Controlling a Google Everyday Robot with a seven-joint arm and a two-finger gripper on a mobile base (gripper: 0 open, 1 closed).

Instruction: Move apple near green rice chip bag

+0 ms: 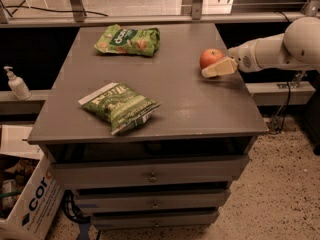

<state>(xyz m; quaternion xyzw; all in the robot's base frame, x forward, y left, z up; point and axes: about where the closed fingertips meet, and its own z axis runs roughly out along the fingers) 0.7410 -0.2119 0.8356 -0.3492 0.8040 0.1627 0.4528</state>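
The apple (210, 57), small, round and red-orange, sits on the grey table (200, 114) near its right edge. My gripper (216, 68) reaches in from the right on a white arm (280, 49). It lies right against the apple's front side, low over the table top. The green rice chip bag (128, 39), bright light green with white lettering, lies flat at the table's far left-centre, well away from the apple.
A darker green bag with a white end strip (120, 105) lies at the front left of the table. Drawers (152, 176) are below the top. A pump bottle (16, 83) stands on a ledge at left and a cardboard box (25, 204) is on the floor.
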